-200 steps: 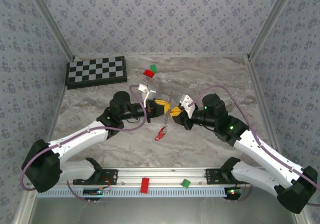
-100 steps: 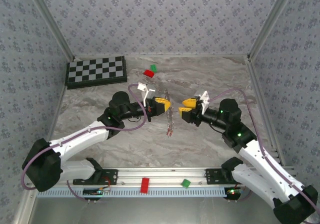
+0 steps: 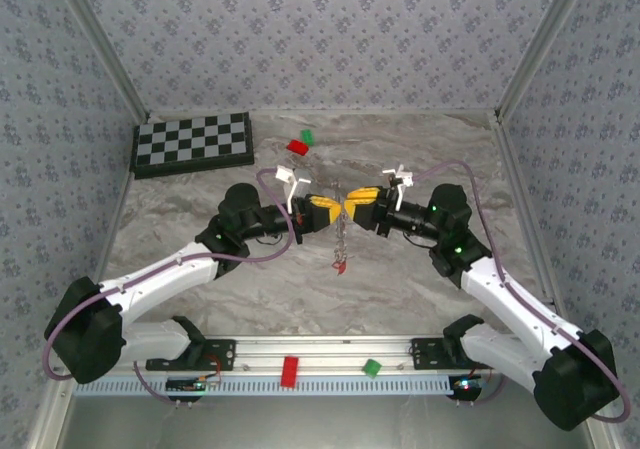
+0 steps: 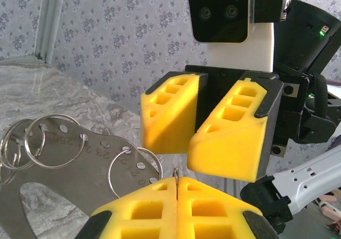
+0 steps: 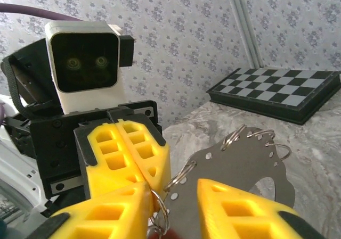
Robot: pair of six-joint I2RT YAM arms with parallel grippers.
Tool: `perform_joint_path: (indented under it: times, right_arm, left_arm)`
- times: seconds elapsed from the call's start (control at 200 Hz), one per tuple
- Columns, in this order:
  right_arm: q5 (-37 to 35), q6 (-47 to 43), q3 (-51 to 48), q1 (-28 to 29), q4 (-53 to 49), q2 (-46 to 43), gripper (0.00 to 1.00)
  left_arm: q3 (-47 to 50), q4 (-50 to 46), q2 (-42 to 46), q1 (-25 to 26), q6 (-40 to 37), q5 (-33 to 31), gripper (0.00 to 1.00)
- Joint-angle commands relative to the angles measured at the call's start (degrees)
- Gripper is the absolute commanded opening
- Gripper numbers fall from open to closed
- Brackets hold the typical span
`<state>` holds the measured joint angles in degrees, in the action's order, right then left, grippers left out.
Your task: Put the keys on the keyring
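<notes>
The keyring (image 3: pixel 343 225) is a flat grey plate with numbered holes and several wire split rings; it hangs above the table between the two arms. My left gripper (image 3: pixel 337 210) is shut on the thin wire of one ring (image 4: pixel 176 174), with the plate (image 4: pixel 58 170) to its left. Opposite it, my right gripper (image 3: pixel 353 205) is open, its yellow fingers (image 5: pixel 101 217) either side of the plate's edge (image 5: pixel 240 164) and a ring (image 5: pixel 162 207). Small red keys (image 3: pixel 341 264) dangle below the keyring.
A folded chessboard (image 3: pixel 192 144) lies at the back left. A red block (image 3: pixel 297 147) and a green block (image 3: pixel 308 137) sit behind the grippers. Another red block (image 3: pixel 290 370) and green block (image 3: pixel 371 368) rest on the front rail.
My right gripper backed away to the right, then came back to the keyring with its wrist turned. The hanging keys swung from lower left to straight below. The left gripper stayed put.
</notes>
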<state>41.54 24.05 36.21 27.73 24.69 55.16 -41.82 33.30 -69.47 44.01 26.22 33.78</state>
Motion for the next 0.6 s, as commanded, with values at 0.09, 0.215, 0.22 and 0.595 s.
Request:
perform_joint_path:
  times: [0.09,0.215,0.22,0.595]
  right_arm:
    - [2.7,1.5,-0.2,-0.1,3.3,0.6,0.23]
    - [2.8,1.2,-0.6,-0.1,2.8,1.0,0.23]
    - [2.8,1.2,-0.7,-0.1,2.7,1.0,0.23]
    - [4.0,1.5,-2.0,-0.2,2.6,1.2,0.20]
  left_arm:
    - [-0.5,4.4,1.2,0.3,0.2,0.4,0.00]
    - [-0.5,4.7,1.4,0.4,0.4,0.2,0.00]
    - [-0.5,4.7,1.4,0.4,0.4,0.2,0.00]
    - [-0.8,4.6,1.5,0.3,0.5,0.0,0.00]
